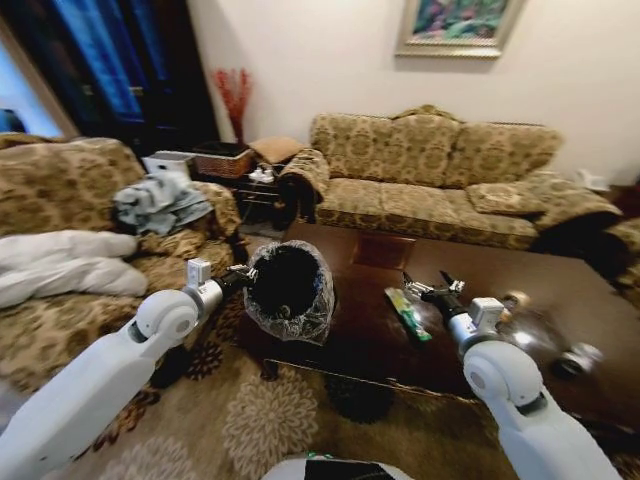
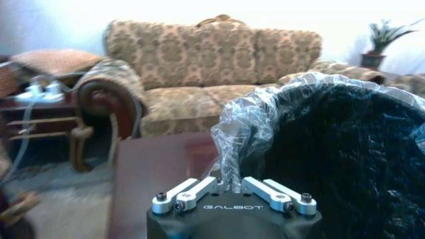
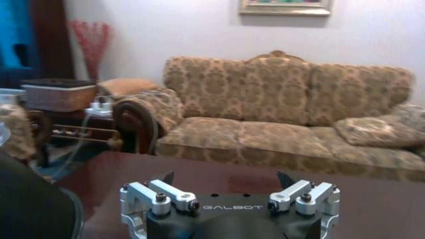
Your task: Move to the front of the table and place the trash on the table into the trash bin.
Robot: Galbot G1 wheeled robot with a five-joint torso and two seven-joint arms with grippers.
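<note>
My left gripper (image 1: 245,273) is shut on the rim of the trash bin (image 1: 288,288), a round black bin lined with a crinkly plastic bag. It holds the bin tilted in the air at the table's (image 1: 570,290) left end. In the left wrist view, the left gripper (image 2: 232,187) pinches the bag-covered rim of the bin (image 2: 332,164). My right gripper (image 1: 428,284) stands open above the dark table, just right of the long green wrapper (image 1: 408,312). A small grey-white bottle (image 1: 580,358) lies near the table's right front. The right gripper (image 3: 226,178) holds nothing over the table top (image 3: 371,204).
A patterned sofa (image 1: 430,165) stands behind the table. Another sofa (image 1: 60,190) with white cushions and clothes is on the left. A side table with a basket (image 1: 225,160) fills the corner between them. A floral rug (image 1: 250,420) lies before the table.
</note>
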